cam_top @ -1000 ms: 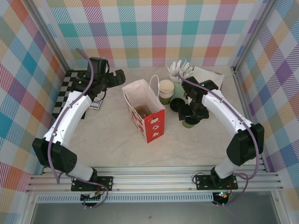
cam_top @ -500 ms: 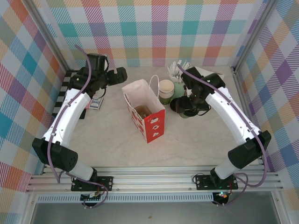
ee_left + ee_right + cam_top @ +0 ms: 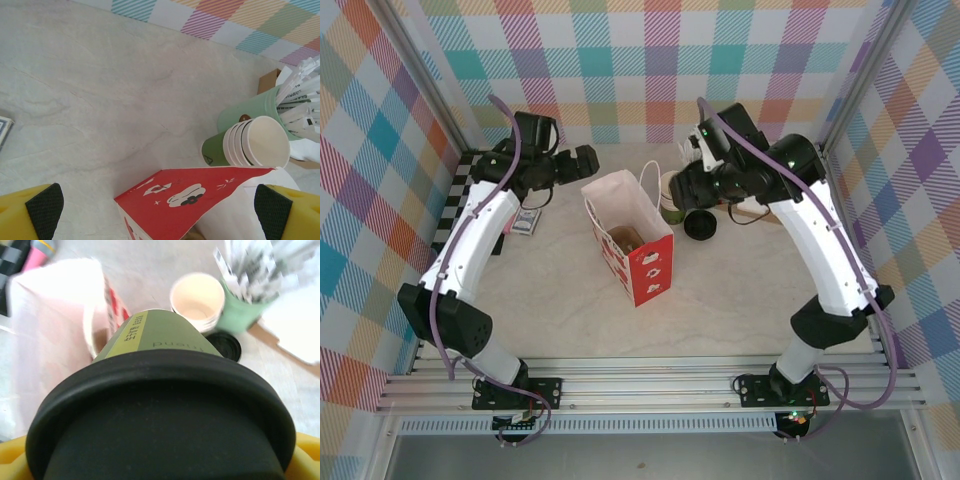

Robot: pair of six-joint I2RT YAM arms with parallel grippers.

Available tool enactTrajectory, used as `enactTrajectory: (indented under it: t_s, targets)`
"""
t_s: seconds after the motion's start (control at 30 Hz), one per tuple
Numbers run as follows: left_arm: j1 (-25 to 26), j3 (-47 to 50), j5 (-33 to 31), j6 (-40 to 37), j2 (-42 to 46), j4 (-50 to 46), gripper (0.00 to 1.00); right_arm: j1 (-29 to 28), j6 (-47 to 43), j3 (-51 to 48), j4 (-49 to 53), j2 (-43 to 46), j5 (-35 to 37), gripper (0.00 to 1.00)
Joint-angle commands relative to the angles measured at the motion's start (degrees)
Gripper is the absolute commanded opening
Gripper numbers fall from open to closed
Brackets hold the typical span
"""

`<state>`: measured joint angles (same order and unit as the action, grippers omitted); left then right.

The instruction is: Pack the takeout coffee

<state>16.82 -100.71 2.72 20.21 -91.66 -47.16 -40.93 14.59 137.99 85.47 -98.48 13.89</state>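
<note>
The takeout coffee [image 3: 160,335], a dark-green cup with a black lid [image 3: 160,415], sits between the yellow fingers [image 3: 307,452] of my right gripper [image 3: 160,460], which is shut on it. In the top view the right gripper [image 3: 705,185] hangs raised just right of the white and red paper bag [image 3: 638,262]. The bag's mouth stands open, and in the right wrist view the bag [image 3: 55,325] lies below and to the left of the cup. My left gripper [image 3: 570,165] is open at the bag's back left corner, and the bag's red side [image 3: 185,200] lies below its pads [image 3: 45,210].
Stacked green cups with cream rims [image 3: 197,300] and a mint cup of white sticks [image 3: 245,310] stand right of the bag. A loose black lid [image 3: 700,224] lies on the table. Something brown [image 3: 627,238] sits inside the bag. A checkered board [image 3: 470,185] is at the left.
My right arm has lifted the coffee off the table and carried it back and left, up beside the bag. The left gripper has barely shifted.
</note>
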Motion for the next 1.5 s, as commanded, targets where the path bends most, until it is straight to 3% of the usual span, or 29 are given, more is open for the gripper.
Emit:
enactTrajectory:
  t_s: [0.0,0.07,0.33,0.47,0.57,0.63,0.77,0.93,1.3,1.47]
  targets:
    - [0.7,-1.8,2.5,1.4,-0.4,-1.2,1.0,-3.8,-3.7,9.5,2.8,-4.0,0.8,0.64]
    - [0.7,-2.2,3.0,1.4,-0.6,-1.3,1.0,-5.7,-4.6,13.5,2.9,-6.0,1.2,0.64]
    - [0.8,-2.2,3.3,1.7,-1.4,-1.8,0.98,-11.9,-7.3,12.3,-3.7,-6.4,1.8,0.65]
    - [0.8,-2.6,3.5,2.0,-2.6,-2.1,0.97,-12.8,-6.7,11.2,-5.9,-6.8,-4.3,0.65]
    - [0.8,-2.9,3.5,2.0,-2.9,-2.2,0.94,-13.3,-3.7,11.0,-4.3,-9.0,-4.9,0.64]
    - [0.7,-2.9,3.3,1.9,-2.9,-2.3,0.93,-13.9,-1.9,9.9,-3.9,-10.1,-3.3,0.64]
    - [0.8,-2.3,5.2,1.6,-1.9,-1.8,0.88,-13.9,2.6,10.6,0.1,-12.0,6.4,0.65]
    - [0.8,0.4,7.8,1.3,-0.4,0.2,0.8,-13.9,4.7,11.7,3.0,-16.1,-1.4,0.62]
    - [0.8,2.1,4.1,-2.3,1.3,-0.5,0.67,-13.3,5.8,9.6,3.1,-20.4,-3.0,0.61]
    - [0.8,5.6,6.1,-2.4,8.4,-0.6,0.72,-12.3,6.2,5.6,1.7,-19.1,-4.9,0.61]
